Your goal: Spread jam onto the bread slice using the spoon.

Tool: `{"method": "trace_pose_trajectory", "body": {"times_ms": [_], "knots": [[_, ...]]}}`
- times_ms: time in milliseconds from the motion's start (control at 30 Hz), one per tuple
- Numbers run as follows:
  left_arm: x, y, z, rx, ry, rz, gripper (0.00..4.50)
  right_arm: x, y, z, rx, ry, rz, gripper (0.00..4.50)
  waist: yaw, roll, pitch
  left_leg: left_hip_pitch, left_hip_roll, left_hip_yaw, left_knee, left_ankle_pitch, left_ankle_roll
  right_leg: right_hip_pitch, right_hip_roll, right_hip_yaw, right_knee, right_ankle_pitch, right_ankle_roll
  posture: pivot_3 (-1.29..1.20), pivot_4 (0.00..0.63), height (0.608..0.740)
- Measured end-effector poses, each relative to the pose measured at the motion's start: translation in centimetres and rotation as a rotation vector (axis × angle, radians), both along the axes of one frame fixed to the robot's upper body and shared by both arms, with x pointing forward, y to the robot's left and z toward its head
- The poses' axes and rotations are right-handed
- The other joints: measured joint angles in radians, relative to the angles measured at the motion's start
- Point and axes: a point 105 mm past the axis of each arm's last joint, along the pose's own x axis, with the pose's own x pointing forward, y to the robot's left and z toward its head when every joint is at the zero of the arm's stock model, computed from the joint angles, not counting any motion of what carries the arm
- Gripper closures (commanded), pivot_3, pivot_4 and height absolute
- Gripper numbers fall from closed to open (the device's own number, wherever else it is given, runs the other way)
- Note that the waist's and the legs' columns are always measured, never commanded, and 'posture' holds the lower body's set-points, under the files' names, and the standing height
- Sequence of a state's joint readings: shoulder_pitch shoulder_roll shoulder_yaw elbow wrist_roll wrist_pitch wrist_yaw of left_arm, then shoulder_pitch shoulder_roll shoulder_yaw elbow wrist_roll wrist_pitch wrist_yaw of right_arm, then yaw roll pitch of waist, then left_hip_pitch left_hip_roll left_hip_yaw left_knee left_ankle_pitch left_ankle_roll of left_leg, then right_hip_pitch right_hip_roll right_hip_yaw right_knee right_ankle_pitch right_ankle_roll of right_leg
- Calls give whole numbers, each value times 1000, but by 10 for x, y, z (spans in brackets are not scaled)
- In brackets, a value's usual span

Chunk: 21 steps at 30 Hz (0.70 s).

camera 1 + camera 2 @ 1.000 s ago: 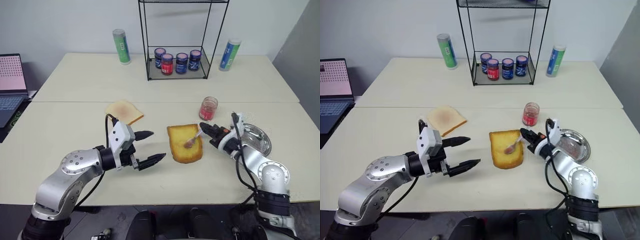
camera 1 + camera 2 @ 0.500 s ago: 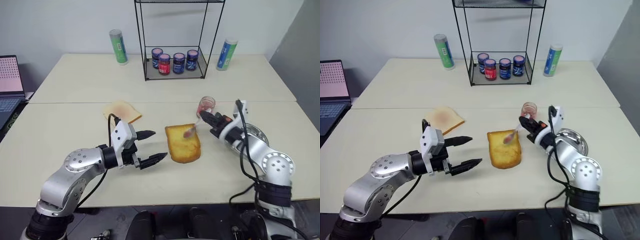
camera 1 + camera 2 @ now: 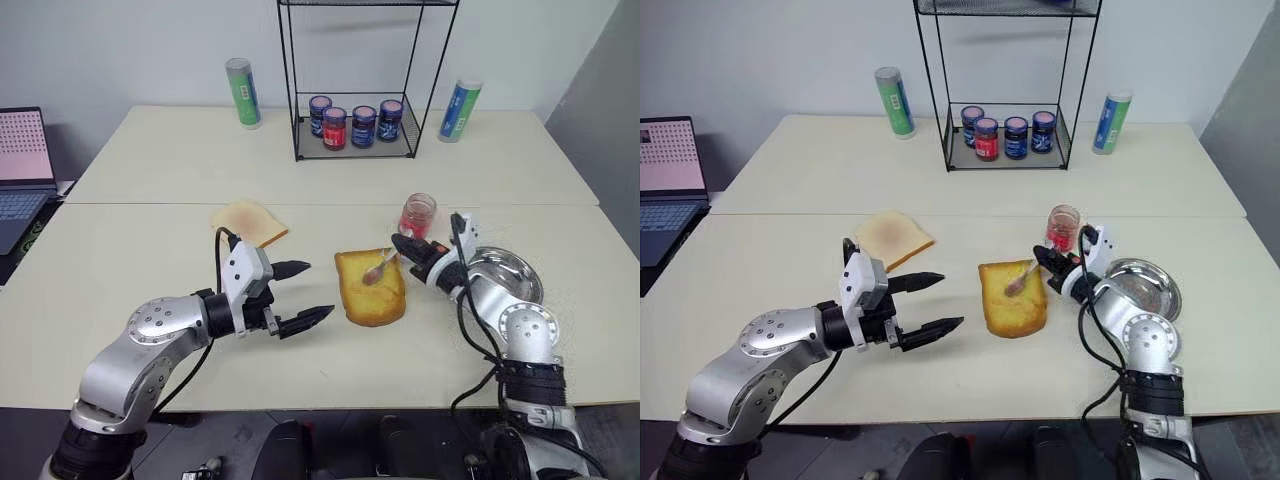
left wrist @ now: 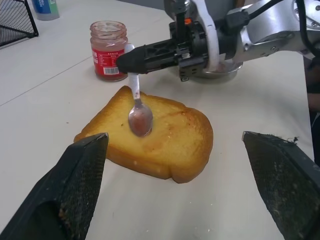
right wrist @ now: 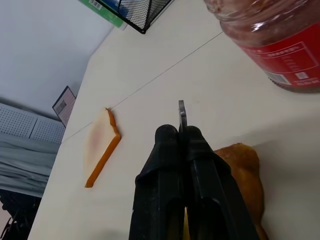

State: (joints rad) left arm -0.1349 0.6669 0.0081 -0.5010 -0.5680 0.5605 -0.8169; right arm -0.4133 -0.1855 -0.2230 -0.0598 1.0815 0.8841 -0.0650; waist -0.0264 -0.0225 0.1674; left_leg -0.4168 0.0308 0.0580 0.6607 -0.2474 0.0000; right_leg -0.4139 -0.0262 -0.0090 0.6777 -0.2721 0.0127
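Observation:
The bread slice (image 3: 372,292), thick and golden with a darker crust, lies flat at mid-table. My right gripper (image 3: 396,244) is shut on the handle of the spoon (image 3: 380,266), reaching in from the slice's right. The spoon's bowl rests on the slice's top, and a smear of red-pink jam (image 4: 141,119) sits in it. In the right wrist view the black fingers (image 5: 167,150) pinch the slim handle (image 5: 182,115). My left gripper (image 3: 316,290) stands open just left of the slice, apart from it and holding nothing.
An open jam jar (image 3: 416,215) stands behind the right gripper, with a steel dish (image 3: 516,280) to its right. A thinner pale slice (image 3: 248,221) lies at back left. A wire rack (image 3: 355,150) with several jars, two tubes (image 3: 241,92) (image 3: 458,110) and a laptop (image 3: 20,175) stand farther off.
My right gripper has shifted a little leftward and away, drawing the spoon's bowl from the slice's middle toward its far edge. The left arm has stayed still.

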Motion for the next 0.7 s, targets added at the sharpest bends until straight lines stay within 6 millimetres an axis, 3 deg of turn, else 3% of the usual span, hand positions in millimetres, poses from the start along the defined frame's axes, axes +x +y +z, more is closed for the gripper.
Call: {"method": "trace_pose_trajectory", "body": {"times_ms": [100, 233, 433, 600, 700], "knots": [[0, 1, 0, 4, -2, 1, 0, -9, -17, 3, -22, -4, -15, 4481, -1, 0, 0, 0, 0, 0, 0, 0, 0, 0, 0, 0, 0, 0, 1, 0, 150, 740], [1, 0, 2, 4, -8, -1, 0, -12, -21, 9, -24, -3, -29, 4481, -3, 0, 0, 1, 1, 0, 0, 0, 0, 0, 1, 0, 0, -1, 1, 0, 150, 740], [3, -2, 6, 3, -24, -8, 0, 5, 4, 32, 42, -52, -9, 4481, -5, 0, 0, 1, 2, 0, 0, 0, 0, 0, 3, 0, 1, -1, 1, 0, 150, 740], [3, -2, 6, 0, -23, -10, 0, 18, 21, 5, 37, 16, -11, 4481, -3, 0, 0, 0, 0, 0, 0, 0, 0, -1, 3, 0, 0, 0, 0, 0, 150, 740], [3, -2, 6, 0, -23, -10, 0, 18, 21, 5, 31, -1, -5, 4481, -2, 0, 0, 0, 0, 0, 0, 0, 0, 0, 1, 0, 0, 0, 0, 0, 150, 740]]}}
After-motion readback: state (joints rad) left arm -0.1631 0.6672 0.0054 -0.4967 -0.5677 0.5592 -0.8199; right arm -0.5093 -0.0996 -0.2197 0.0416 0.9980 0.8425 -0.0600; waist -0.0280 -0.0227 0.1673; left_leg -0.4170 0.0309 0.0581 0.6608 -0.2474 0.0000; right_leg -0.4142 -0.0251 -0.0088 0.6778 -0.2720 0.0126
